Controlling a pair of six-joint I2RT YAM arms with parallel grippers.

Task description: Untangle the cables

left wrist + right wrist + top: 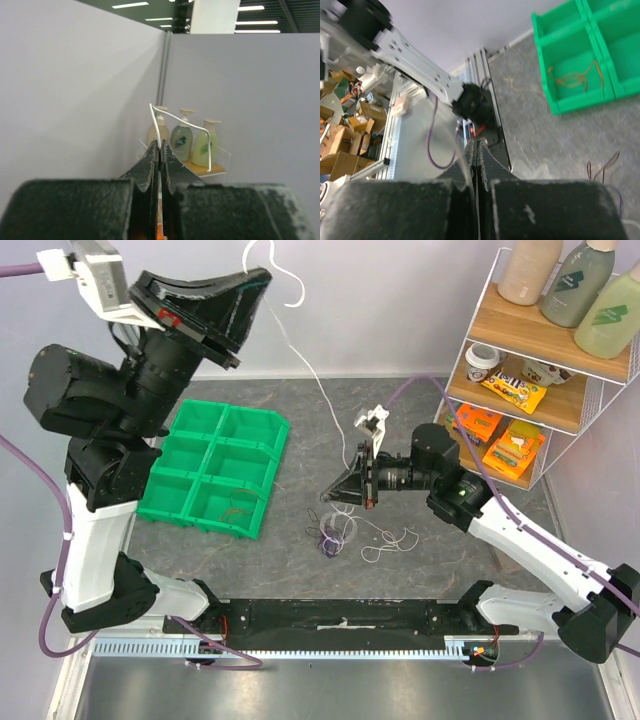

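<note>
A green six-compartment bin tray [218,452] lies on the grey tabletop [420,570], left of centre. At the far right stands a white wire shelf rack [520,330]. Three pump bottles [580,285] stand on its top shelf, a paper cup [482,362] beside a yellow snack packet [515,390] on the middle shelf, and orange packets [512,450] on the lowest.

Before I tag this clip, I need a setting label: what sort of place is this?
Probably a robot lab cell inside a larger industrial hall: gray partition walls, ceiling strip lights above them, cardboard boxes piled nearby, and a wire shelf staged with bottles.
</note>
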